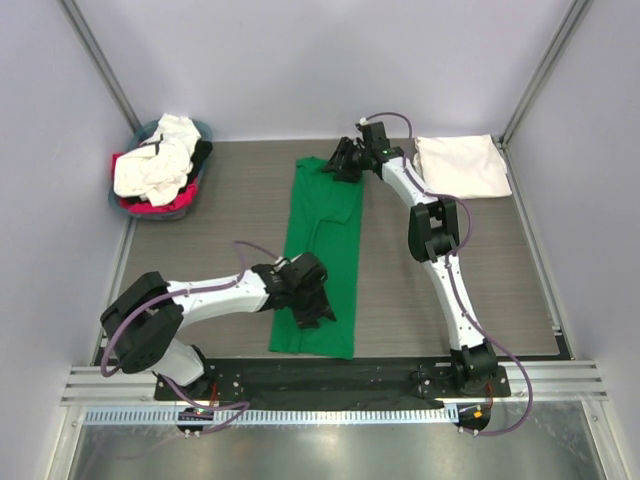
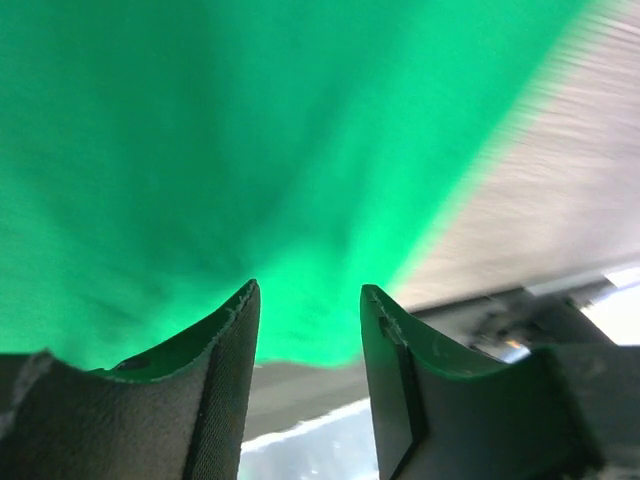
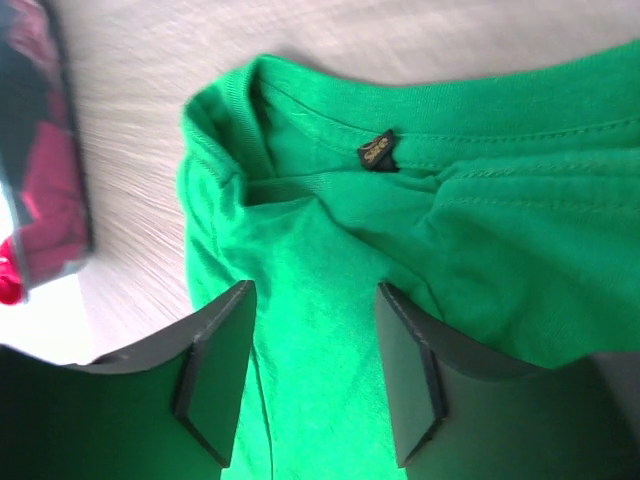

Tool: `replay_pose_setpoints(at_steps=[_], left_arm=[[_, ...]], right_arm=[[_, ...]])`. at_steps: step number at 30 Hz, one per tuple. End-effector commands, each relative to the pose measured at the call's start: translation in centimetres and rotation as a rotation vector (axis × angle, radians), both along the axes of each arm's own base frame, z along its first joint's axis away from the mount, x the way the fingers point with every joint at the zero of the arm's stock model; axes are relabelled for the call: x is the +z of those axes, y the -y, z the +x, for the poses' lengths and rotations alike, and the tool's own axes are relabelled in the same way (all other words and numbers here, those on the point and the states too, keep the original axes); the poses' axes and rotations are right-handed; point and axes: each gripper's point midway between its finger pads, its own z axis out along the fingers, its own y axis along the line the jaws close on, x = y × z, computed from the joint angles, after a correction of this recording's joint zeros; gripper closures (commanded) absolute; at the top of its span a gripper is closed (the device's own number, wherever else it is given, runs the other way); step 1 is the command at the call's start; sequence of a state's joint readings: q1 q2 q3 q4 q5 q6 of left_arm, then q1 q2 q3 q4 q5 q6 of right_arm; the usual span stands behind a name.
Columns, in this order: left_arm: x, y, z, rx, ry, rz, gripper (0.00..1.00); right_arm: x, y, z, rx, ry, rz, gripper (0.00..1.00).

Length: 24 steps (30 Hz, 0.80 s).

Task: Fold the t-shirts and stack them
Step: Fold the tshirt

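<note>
Green t-shirt lies lengthwise; left gripper and right gripper gape empty, so we aren't pinching its ends.

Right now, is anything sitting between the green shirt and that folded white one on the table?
No loose object. Bare table separates the green t-shirt from the folded white t-shirt; only the right arm itself reaches across that gap, with the right tool over the shirt's collar.
</note>
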<state>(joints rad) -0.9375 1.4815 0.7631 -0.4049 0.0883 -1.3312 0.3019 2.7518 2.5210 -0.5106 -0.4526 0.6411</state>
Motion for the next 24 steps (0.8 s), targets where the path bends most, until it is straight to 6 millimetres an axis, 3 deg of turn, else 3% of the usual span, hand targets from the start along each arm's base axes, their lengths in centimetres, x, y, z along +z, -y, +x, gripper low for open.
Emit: replay_pose_setpoints(at_steps=[1, 5, 10, 11, 14, 15, 17, 18, 19, 21, 22, 24], left_arm=[[4.7, 4.2, 1.0, -0.048, 0.081, -0.096, 0.52], [9.2, 4.3, 2.0, -0.109, 0.168, -0.041, 0.47], [13.2, 1.0, 3.8, -0.093, 0.326, 0.065, 0.39], [14.0, -0.4, 4.3, -0.079, 0.364, 0.121, 0.37], [15.5, -3.6, 4.8, -0.069, 0.432, 0.205, 0.17], [15.6, -4.7, 5.2, -0.059, 0.439, 0.226, 0.08], [15.8, -6.7, 5.3, -0.04, 0.44, 0.238, 0.05], [15.7, -7.9, 5.8, -0.009, 0.43, 0.241, 0.04], [15.4, -8.8, 5.8, -0.003, 0.422, 0.244, 0.04], [14.5, -10.9, 5.7, 0.046, 0.4, 0.232, 0.05], [14.0, -11.5, 5.6, 0.058, 0.394, 0.228, 0.06], [12.7, -13.0, 5.2, 0.096, 0.388, 0.212, 0.08]], right_arm=[[-3.3, -0.7, 1.6, -0.004, 0.05, 0.019, 0.41], [0.7, -2.0, 2.8, 0.035, 0.179, 0.074, 0.29], [6.9, -3.2, 2.3, 0.072, 0.257, 0.133, 0.2], [10.0, -3.3, 2.0, 0.076, 0.291, 0.148, 0.18], [13.8, -2.6, 1.2, 0.062, 0.328, 0.136, 0.06], [17.8, -2.0, 0.5, 0.064, 0.397, 0.121, 0.04], [18.4, -0.6, -1.0, 0.033, 0.371, 0.063, 0.0], [22.8, 0.5, -2.2, 0.001, 0.434, 0.051, 0.0], [20.4, 1.4, -3.7, -0.002, 0.362, -0.005, 0.0], [20.7, 3.0, -6.1, -0.029, 0.33, -0.06, 0.0], [19.5, 4.1, -9.2, -0.028, 0.262, -0.098, 0.0], [18.4, 5.2, -12.7, -0.037, 0.2, -0.137, 0.0]])
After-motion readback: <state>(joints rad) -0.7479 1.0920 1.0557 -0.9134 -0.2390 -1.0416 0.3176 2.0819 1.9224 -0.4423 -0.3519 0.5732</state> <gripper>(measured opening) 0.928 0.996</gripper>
